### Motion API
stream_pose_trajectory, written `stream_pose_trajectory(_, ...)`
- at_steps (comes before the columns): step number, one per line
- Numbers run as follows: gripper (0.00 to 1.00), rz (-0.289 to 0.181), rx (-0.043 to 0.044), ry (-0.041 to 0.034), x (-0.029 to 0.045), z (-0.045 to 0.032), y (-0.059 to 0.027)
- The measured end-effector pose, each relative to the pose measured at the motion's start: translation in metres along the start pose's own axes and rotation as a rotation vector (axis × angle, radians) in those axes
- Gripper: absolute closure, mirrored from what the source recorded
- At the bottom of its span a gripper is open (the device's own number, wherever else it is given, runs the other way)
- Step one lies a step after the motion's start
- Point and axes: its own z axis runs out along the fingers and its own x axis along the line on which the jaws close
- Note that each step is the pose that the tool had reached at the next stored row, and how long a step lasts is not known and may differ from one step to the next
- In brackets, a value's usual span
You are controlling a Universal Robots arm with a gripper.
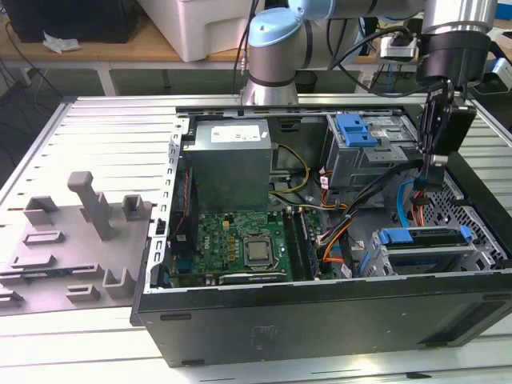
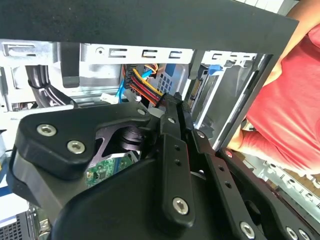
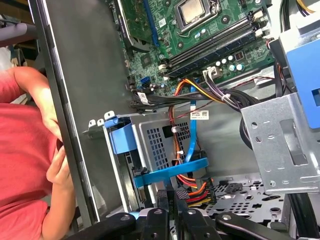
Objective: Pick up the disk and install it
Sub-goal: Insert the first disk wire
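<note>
One open computer case lies on the slotted surface, its side off for access. Of its two drive cages, the lower, at four o'clock, carries the one disk, apparently seated. Just above it, the hand hangs nearly closed, holding no disk, beside the power cables.

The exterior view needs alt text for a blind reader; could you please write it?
An open computer case lies on a slatted metal table, the robot's claw hanging inside it at the exterior view's right, beside a silver drive cage with a blue latch.
</note>
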Motion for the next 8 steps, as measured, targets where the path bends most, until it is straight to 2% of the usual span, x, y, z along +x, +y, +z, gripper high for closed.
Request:
stream_pose_trajectory(3,0.84,0.000,0.0006,-0.0048,0.0032,-0.0025,-0.0001)
stream_pose_trajectory(6,0.84,0.000,-0.0001,-0.0187,0.0084,-0.0065,-0.0002)
stream_pose_trajectory(8,0.84,-0.001,-0.0003,-0.0236,0.0124,-0.0105,-0.0001)
